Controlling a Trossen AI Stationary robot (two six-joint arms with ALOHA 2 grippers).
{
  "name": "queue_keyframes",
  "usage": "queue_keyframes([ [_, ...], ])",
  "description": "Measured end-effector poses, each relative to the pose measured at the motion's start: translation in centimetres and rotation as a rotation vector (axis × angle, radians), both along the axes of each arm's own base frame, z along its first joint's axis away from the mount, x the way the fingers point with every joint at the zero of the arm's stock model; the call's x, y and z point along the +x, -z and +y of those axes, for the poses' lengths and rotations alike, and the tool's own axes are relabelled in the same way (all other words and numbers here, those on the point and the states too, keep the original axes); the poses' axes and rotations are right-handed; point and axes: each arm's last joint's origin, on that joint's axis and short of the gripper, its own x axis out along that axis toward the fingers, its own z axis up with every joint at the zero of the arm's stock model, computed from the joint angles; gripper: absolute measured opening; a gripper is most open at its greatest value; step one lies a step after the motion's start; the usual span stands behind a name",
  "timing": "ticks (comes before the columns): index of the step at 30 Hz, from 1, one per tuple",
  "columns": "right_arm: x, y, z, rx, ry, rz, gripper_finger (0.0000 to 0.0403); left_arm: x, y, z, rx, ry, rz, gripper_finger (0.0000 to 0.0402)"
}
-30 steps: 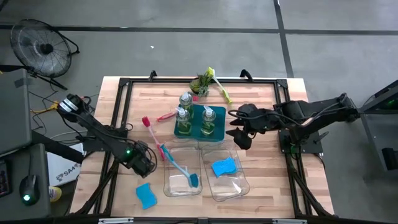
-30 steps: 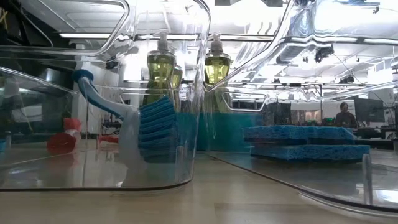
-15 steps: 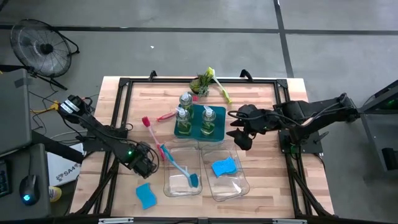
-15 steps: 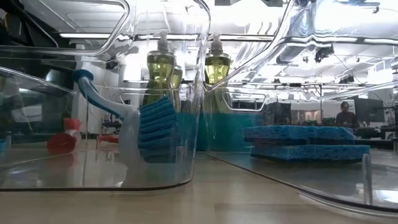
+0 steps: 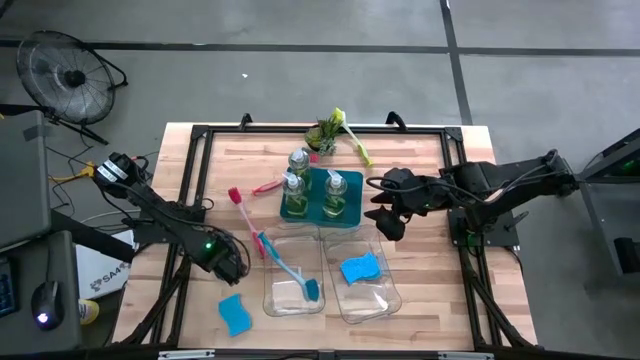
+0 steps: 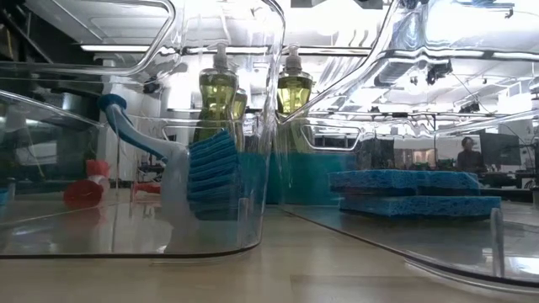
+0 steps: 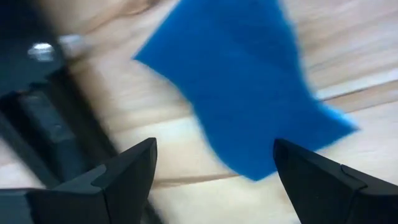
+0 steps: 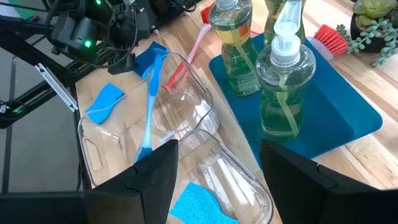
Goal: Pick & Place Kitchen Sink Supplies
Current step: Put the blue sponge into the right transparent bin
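Loose blue sponge [image 5: 233,313] on bare wood near front-left table edge [image 5: 140,300], just beside left bin [image 5: 292,272] holding blue brush [image 5: 292,271]. Left gripper [image 5: 236,262] low over it, jaws wide, holding nothing. Right gripper [image 5: 384,212] farther back beside teal tray [image 5: 318,212], part open, empty.
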Motion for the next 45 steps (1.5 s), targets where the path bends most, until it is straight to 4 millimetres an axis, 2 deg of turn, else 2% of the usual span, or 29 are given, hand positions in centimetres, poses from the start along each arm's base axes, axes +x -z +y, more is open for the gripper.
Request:
queue_keyframes([
  [3,0.0,0.0,0.0,0.004,0.004,0.0,0.022,0.9,0.0,-0.3,0.016,-0.031,-0.125,0.0317],
  [6,0.0,0.0,0.0,0.002,0.008,-0.001,0.022,1.2,0.0,-0.3,0.024,-0.05,-0.161,0.0317],
  [15,0.0,0.0,0.0,0.016,0.009,0.0,0.022,1.3,0.0,1.3,0.08,-0.127,-0.085,0.0317],
  [24,0.0,0.0,0.1,0.041,0.001,0.005,0.022,1.0,0.3,1.0,0.037,-0.133,-0.019,0.0317],
  [30,-0.1,0.1,0.1,0.034,0.001,0.009,0.022,1.5,1.3,0.7,0.048,-0.119,0.001,0.0317],
  [38,-0.1,0.1,0.1,0.034,-0.003,0.012,0.022,1.7,3.8,0.5,0.07,-0.088,0.055,0.0317],
  [45,-0.1,0.1,0.1,0.042,-0.004,0.02,0.022,1.4,3.8,0.7,0.075,-0.054,0.072,0.0312],
])
